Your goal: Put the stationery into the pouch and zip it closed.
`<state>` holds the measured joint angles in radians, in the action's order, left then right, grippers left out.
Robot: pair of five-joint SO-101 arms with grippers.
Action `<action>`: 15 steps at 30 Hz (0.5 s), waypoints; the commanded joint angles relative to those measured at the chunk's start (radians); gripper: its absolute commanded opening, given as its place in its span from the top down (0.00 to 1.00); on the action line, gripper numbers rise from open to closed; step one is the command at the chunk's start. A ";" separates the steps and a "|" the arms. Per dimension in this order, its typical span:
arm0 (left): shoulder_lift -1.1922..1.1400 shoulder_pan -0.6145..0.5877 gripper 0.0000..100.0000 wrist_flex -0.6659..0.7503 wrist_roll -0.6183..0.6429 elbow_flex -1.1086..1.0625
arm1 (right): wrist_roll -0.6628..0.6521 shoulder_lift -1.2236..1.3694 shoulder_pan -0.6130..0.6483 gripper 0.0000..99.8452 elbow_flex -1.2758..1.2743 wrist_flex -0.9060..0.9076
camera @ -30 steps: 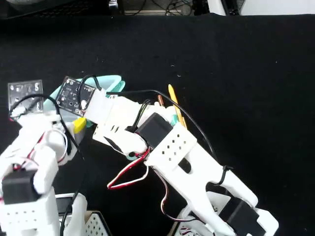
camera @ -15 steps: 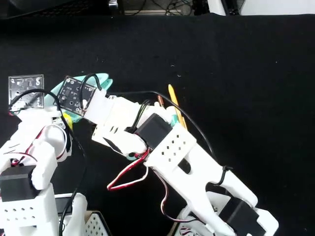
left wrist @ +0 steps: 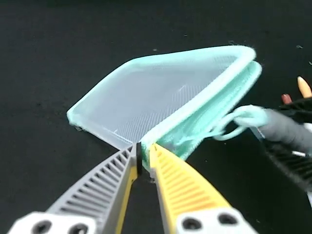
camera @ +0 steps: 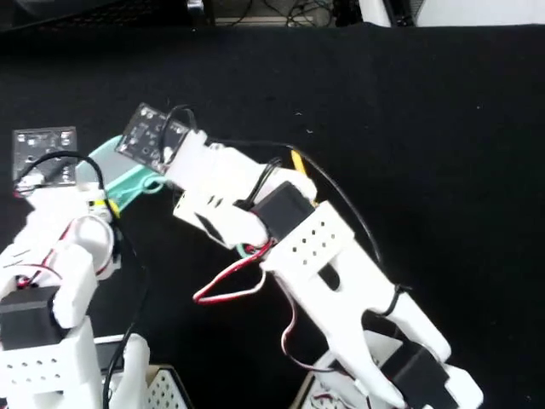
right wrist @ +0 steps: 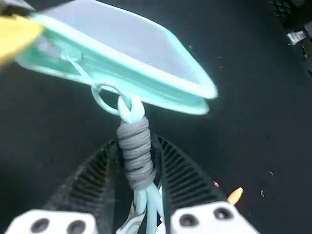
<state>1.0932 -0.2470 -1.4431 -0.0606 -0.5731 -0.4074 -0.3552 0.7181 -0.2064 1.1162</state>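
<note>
Mint-green mesh pouch (left wrist: 161, 92): left jaws pinch its corner, right jaws pinch grey-wrapped zip cord (right wrist: 132, 146); tugging could slip corner

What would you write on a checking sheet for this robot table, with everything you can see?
Surface: black cloth table, flat.
Job's things: mint-green mesh zip pouch, held between both grippers; yellow pencil lying outside it, partly under the right arm.
Clutter: a reddish-brown pencil beside the yellow one.
Grippers: left gripper shut on the pouch's corner; right gripper shut on the grey-wrapped mint pull cord of the zip.
Cables: red and white wires hang in a loop off the right arm.
Surroundings: dark cables behind the table's far edge.
</note>
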 commanded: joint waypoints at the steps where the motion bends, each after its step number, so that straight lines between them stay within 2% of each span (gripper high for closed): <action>1: -0.011 -0.104 0.95 -0.002 -0.038 0.039 | 0.040 -0.038 -0.057 0.99 0.039 -0.032; 5: -0.017 -0.159 0.95 -0.003 -0.078 0.039 | 0.037 -0.038 -0.081 0.99 0.044 -0.032; 9: -0.011 -0.160 0.95 -0.002 -0.081 0.051 | 0.037 -0.038 -0.132 0.99 0.068 -0.034; 15: -0.037 -0.151 0.95 -0.083 -0.005 0.260 | 0.037 -0.038 -0.180 0.99 0.202 0.014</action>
<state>1.0717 -0.3790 -1.4860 -0.0928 -0.4488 -0.3813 -0.3552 0.5815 -0.1158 1.1101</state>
